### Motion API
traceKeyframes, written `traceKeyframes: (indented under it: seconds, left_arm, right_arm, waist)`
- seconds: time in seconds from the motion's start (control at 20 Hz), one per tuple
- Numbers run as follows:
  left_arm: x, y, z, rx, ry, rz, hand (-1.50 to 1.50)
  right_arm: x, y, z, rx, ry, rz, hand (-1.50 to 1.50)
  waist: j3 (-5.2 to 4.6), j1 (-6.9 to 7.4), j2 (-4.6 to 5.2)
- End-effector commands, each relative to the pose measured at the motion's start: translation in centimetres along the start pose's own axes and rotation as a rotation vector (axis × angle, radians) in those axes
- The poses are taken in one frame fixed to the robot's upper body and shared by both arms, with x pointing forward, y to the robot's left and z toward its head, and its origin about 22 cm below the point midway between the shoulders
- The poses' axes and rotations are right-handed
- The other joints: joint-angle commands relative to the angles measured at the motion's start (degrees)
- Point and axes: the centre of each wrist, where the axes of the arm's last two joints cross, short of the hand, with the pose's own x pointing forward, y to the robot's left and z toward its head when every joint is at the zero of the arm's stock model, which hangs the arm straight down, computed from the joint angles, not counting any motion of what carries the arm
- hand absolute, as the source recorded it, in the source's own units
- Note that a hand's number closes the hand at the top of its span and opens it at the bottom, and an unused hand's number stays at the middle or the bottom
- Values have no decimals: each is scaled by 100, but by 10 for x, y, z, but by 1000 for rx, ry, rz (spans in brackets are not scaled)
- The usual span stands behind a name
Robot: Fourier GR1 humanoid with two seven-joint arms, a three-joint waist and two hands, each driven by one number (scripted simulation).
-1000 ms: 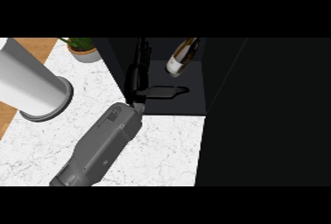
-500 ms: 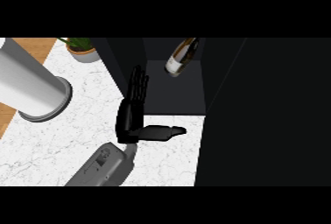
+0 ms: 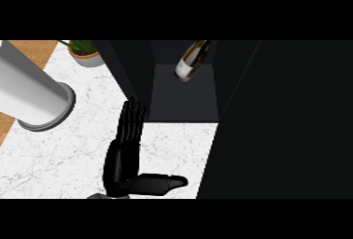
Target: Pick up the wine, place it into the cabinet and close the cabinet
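Left hand (image 3: 123,163) open and holding nothing, wine bottle (image 3: 191,60) inside the cabinet (image 3: 130,70).

Straight fingers (image 3: 131,122) point toward the far side of the white marble counter (image 3: 62,158), held close together, while the thumb (image 3: 163,181) sticks out to the right near the view's lower edge; the fingertips end just beside the near corner of the cabinet's dark left wall, and whether they touch it I cannot tell. The bottle, dark glass with a pale label, leans at a tilt over the dark shelf (image 3: 183,100) at the far end of the open compartment, well apart from the hand. A broad black door (image 3: 276,121) fills the right side. To the left stands a big grey cylinder (image 3: 31,98), and a small potted plant (image 3: 84,51) sits at the far left corner.
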Motion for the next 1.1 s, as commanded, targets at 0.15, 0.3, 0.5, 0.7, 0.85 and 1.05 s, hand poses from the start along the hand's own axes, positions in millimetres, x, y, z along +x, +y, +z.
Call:
traceKeyframes:
  seconds: [0.15,0.3,0.5,0.7,0.85,1.05]
  left_arm:
    - [31,29,38,25,3,-26,-150]
    - [39,43,56,21,-7,-27,-150]
    - [51,70,52,26,-8,-60,-150]
    - [64,90,57,52,-24,-48,-150]
    - [81,101,62,40,-43,-47,-150]
    - [90,129,57,60,-30,-58,-150]
  right_arm:
    - [37,18,27,312,10,-66,150]
    - [36,29,24,351,-9,-83,150]
    - [43,40,19,375,-72,-56,150]
    - [38,55,3,383,-67,-80,150]
    - [37,62,-6,416,-32,-111,150]
    - [39,74,-19,443,-27,-154,150]
  waist:
    - [-3,57,-6]
    - [-10,60,-1]
    - [-20,35,-4]
    - [-27,59,0]
    - [-30,134,-3]
    - [-41,165,-12]
